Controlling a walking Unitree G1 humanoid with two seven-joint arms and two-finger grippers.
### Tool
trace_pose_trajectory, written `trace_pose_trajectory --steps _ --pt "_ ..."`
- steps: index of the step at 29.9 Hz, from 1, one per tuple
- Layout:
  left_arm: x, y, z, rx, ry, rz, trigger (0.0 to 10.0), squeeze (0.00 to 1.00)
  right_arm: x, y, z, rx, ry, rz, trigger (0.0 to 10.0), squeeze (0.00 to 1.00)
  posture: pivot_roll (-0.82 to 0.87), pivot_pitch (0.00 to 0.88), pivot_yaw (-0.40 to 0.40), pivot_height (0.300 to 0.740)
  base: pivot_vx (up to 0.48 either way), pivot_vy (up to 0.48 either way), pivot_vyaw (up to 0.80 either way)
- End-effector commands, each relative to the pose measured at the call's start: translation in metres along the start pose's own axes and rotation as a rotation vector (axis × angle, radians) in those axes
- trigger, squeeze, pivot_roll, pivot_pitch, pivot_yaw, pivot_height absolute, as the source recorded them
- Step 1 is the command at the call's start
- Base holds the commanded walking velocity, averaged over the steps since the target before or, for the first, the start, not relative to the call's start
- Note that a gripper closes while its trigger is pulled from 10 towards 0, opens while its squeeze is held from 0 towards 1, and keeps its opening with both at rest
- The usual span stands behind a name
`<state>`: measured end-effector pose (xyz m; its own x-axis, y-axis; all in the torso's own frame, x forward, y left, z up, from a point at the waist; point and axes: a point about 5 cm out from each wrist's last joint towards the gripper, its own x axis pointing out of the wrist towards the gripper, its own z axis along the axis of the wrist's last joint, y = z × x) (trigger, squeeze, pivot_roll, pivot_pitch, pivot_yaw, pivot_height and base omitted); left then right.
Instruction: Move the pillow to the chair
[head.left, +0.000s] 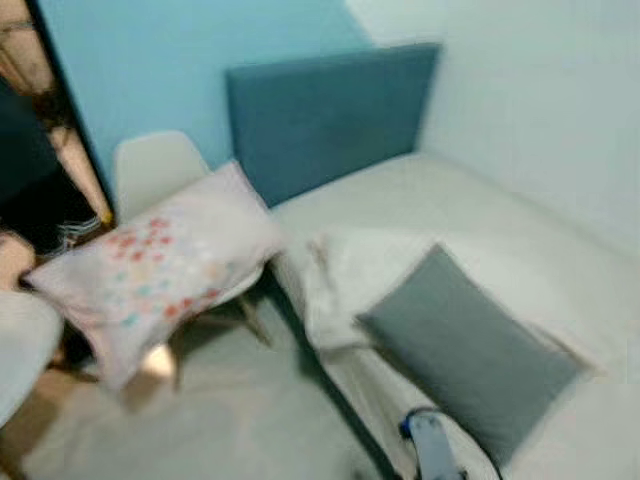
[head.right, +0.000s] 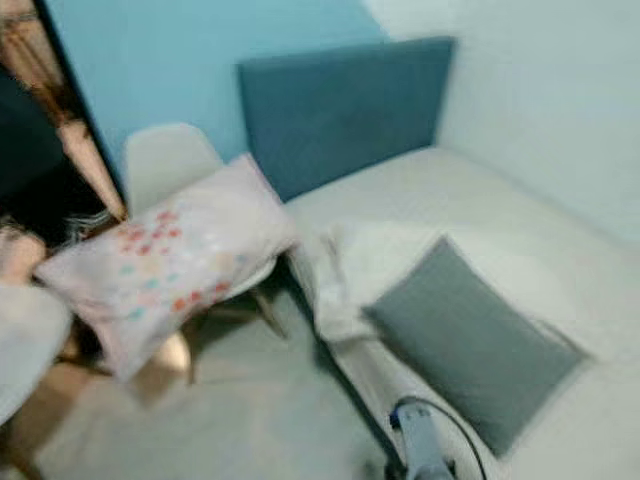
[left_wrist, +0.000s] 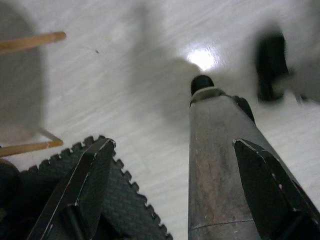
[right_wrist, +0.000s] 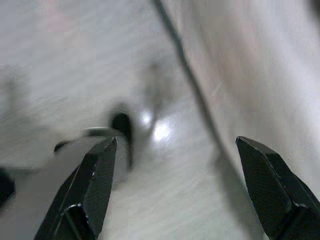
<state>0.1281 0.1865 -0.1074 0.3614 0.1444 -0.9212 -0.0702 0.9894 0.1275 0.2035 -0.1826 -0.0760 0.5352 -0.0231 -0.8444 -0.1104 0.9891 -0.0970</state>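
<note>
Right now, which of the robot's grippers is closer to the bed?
Right. The right gripper hangs open above the floor beside the bed; the left gripper hangs open by a dark mat and wooden chair legs, seemingly farther from it.

The bed (head.left: 470, 210) carries a grey cushion (head.left: 470, 350) near its front edge, with a rumpled white sheet (head.left: 335, 285) just beside it toward the floor side. The white chair (head.left: 150, 170) carries the floral pillow (head.left: 155, 265) across its seat. The pale floor (head.left: 240, 410) carries the chair and a dark foam mat (left_wrist: 125, 200).
</note>
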Motion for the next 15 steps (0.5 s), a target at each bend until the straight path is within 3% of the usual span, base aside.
trace_pose_trajectory --steps 1,11,15 --pt "0.0 0.004 -0.002 -0.01 0.0 0.008 10.0 0.0 0.001 -0.001 0.013 0.004 -0.034 -0.004 10.0 0.0 -0.13 0.0 0.041 0.74 0.0 0.0 -0.77" --pt "0.0 0.003 0.007 -0.021 -0.056 -0.004 10.0 0.0 0.001 -0.003 0.022 0.039 -0.063 -0.01 10.0 0.0 -0.13 0.0 0.036 0.74 0.0 0.0 -0.77" --pt "0.001 0.016 0.012 -0.019 -0.06 0.011 10.0 0.0 0.001 -0.002 0.028 0.044 -0.076 -0.001 10.0 0.0 -0.13 0.0 0.036 0.74 0.0 0.0 -0.77"
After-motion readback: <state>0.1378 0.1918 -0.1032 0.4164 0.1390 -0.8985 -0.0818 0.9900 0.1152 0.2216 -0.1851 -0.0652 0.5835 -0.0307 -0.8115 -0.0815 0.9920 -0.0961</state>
